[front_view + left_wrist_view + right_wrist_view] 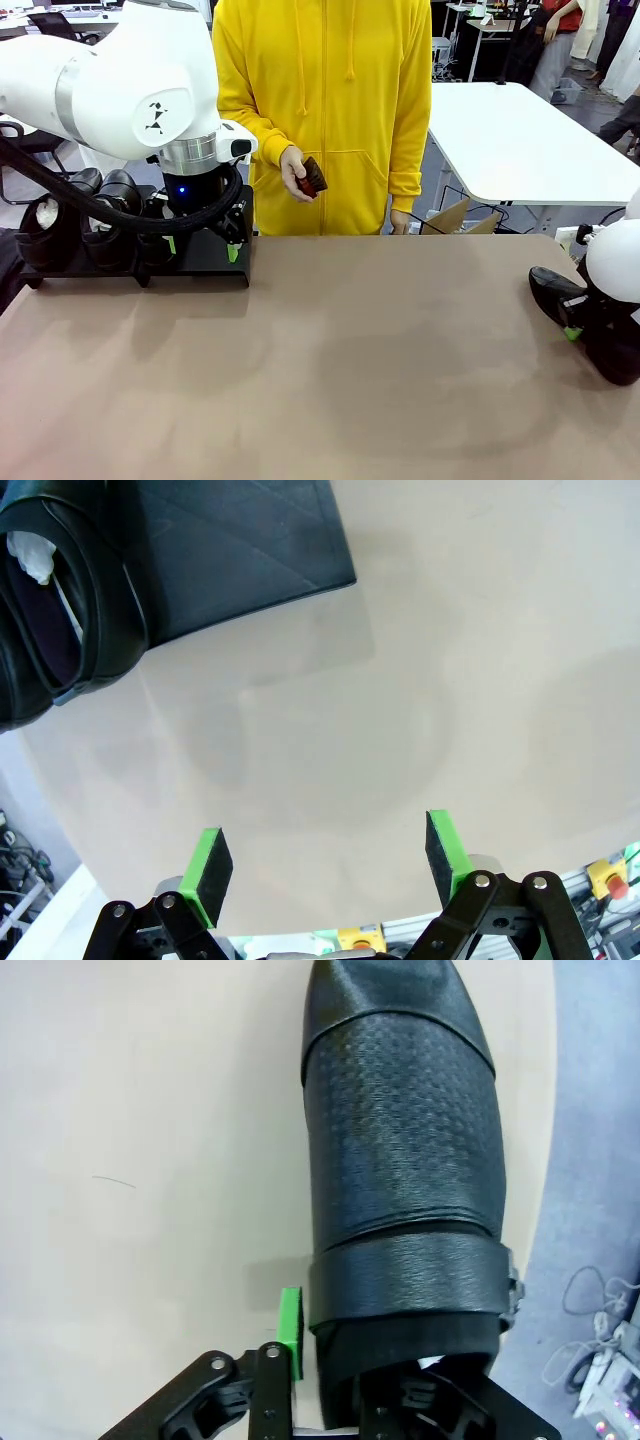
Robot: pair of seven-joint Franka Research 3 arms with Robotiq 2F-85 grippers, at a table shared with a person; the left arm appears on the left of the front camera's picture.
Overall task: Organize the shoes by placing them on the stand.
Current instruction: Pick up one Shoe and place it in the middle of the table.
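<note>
Your right pincer (340,1355) straddles a shoe's (400,1160) collar at the tabletop's (350,350) right edge, grip uncertain. Your left pincer (328,865) gapes beside the far-left stand (205,265) holding other shoes (110,200).

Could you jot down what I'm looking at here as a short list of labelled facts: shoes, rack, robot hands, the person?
shoes on stand: at least two black shoes with white paper inside
stand: low black stand at the table's far left
stand free space: right part bare
fourth shoe: black shoe lying at the table's right edge
left end effector: open, empty, above the table beside the stand
right end effector: one finger outside the shoe's ankle opening, one inside, closing on the collar
person: yellow hoodie, standing at the far side, small dark object in one hand
</note>
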